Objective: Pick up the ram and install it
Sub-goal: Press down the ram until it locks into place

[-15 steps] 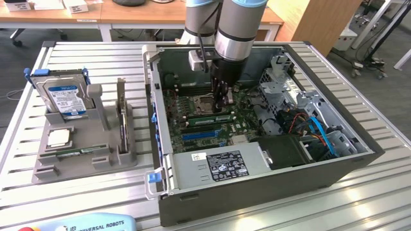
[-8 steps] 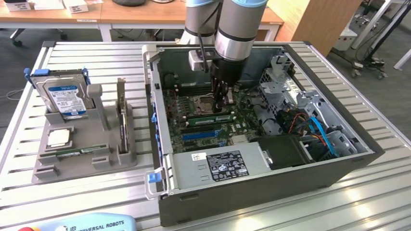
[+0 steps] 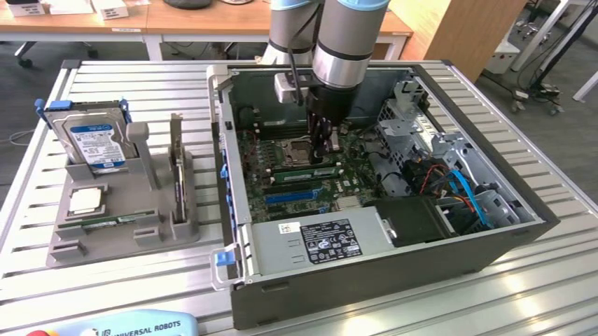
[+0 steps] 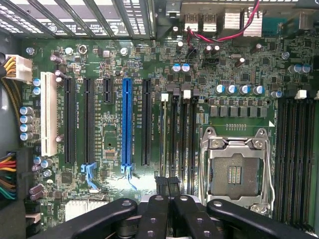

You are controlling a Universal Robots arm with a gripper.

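Seating the ram with the claw's fingers pressed together

On the table, a spare stick [image 3: 117, 222] lies in the grey holder [image 3: 122, 241], at 9 o'clock from the case [image 3: 374, 280]. The ram [image 3: 301, 170] stands in its slot at 6 o'clock from the socket [image 3: 294, 148], under the claw [image 3: 324, 143]. Best to press straight down and evenly, so both latches catch.

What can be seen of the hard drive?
The hard drive is a silver, metal-looking box with a blue and white label on its face. Blue plastic rails frame its top and side. It stands on edge, leaning back slightly, at the rear of a grey holder on the slatted table, to the exterior view's left of the open computer case. Nothing but the holder and rails touches it.
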